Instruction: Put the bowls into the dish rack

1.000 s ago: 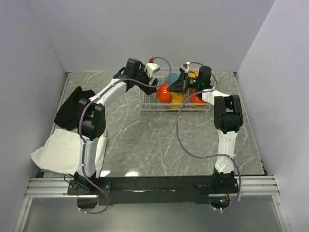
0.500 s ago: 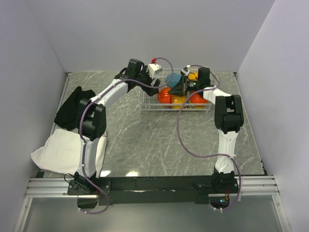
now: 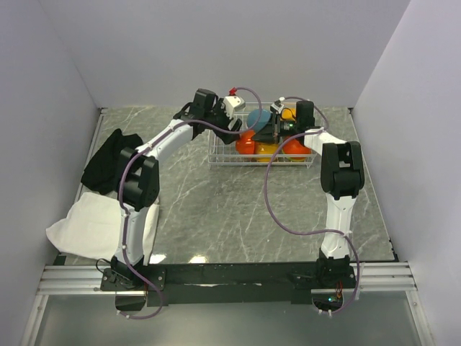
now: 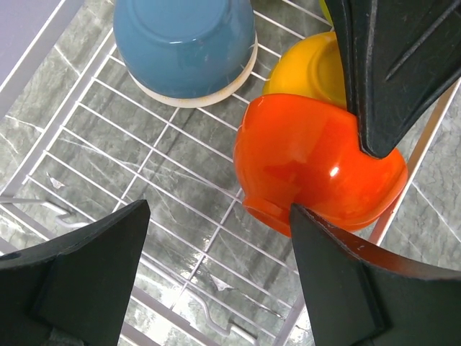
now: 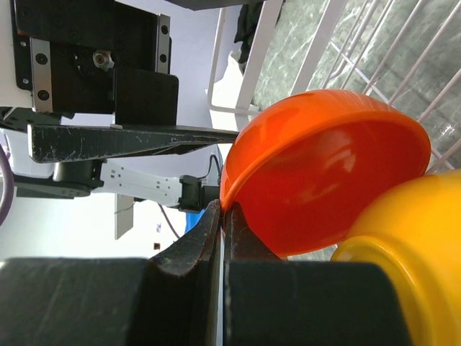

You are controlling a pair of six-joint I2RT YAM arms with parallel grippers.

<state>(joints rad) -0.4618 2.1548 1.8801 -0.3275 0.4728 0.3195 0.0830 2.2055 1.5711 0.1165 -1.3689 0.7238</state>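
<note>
Right claw point(image 5: 222, 216): pinching rim of orange bowl point(image 5: 324, 180); bowl body lies at claw's 2 o'clock, tilted inside dish rack point(image 4: 166, 180). Left claw point(image 4: 216, 241): spread, empty, above rack floor; right arm nearer.

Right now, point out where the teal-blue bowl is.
In the top view the teal-blue bowl sits base up in the far middle part of the dish rack, just beyond the orange bowl.

No text, brand mark or number is legible in any view. The white wire-grid dish rack point(image 3: 218, 154) and the glossy orange round bowl point(image 4: 317, 166) inside it carry none.
</note>
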